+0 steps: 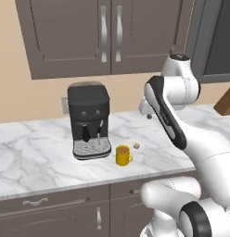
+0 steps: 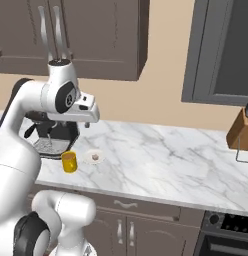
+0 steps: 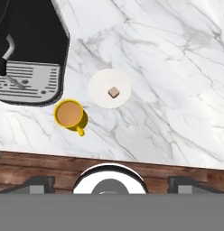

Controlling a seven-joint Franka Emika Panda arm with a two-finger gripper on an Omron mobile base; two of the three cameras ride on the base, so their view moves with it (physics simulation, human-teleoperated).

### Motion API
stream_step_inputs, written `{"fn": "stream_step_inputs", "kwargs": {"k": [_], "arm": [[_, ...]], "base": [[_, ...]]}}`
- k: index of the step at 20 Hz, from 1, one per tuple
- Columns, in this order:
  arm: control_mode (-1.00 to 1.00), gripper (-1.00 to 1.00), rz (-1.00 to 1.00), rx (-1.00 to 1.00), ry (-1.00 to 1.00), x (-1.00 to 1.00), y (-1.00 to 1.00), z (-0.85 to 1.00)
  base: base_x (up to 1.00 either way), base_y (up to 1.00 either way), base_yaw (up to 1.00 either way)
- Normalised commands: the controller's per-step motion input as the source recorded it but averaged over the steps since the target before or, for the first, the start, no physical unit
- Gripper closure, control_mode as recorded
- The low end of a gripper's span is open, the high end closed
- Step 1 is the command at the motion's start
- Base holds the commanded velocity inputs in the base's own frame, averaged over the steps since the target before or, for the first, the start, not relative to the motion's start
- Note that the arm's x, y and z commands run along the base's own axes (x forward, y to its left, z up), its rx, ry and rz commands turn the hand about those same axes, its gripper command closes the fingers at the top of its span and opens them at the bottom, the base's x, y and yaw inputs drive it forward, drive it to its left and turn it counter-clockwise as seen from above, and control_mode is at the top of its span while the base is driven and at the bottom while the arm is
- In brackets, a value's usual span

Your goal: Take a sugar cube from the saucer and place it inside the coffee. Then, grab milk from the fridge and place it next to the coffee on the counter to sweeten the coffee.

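The coffee, a small yellow mug (image 3: 69,113) with brown liquid in it, stands on the marble counter (image 3: 168,67) in front of the black coffee machine (image 3: 28,49). Just right of the mug lies a white saucer (image 3: 109,88) with one tan sugar cube (image 3: 114,92) on it. The mug (image 1: 122,155) and saucer (image 1: 135,146) sit near the counter's front edge. My gripper (image 2: 87,124) hangs well above them, pointing straight down, open and with nothing in it. The milk and the fridge are out of view.
Dark brown wall cabinets (image 1: 107,37) hang over the coffee machine (image 1: 89,120). A wooden knife block (image 2: 241,131) stands at the counter's far right, above a stove front (image 2: 226,235). Bare marble (image 2: 171,155) stretches between the saucer and the block.
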Motion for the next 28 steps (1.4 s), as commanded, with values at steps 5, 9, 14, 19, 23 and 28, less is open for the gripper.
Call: {"fn": "stream_step_inputs", "kwargs": {"k": [5, 9, 14, 19, 23, 28], "arm": [[1.0, -1.0, 0.0, 0.0, 0.0, 0.0, 0.0, 0.0], [1.0, -1.0, 0.0, 0.0, 0.0, 0.0, 0.0, 0.0], [-1.0, -1.0, 0.0, 0.0, 0.0, 0.0, 0.0, 0.0], [-1.0, -1.0, 0.0, 0.0, 0.02, 0.1, 0.02, -0.06], [-1.0, -1.0, 0.0, -0.04, 0.05, 0.2, 0.06, -0.4], [-1.0, -1.0, 0.0, 0.06, 0.08, 0.19, 0.02, -0.55]], "base": [[0.0, -0.41, 0.0], [0.0, -0.19, 0.0], [0.0, -0.1, 0.0], [0.0, 0.0, 0.0], [0.0, 0.0, 0.0], [0.0, 0.0, 0.0]]}}
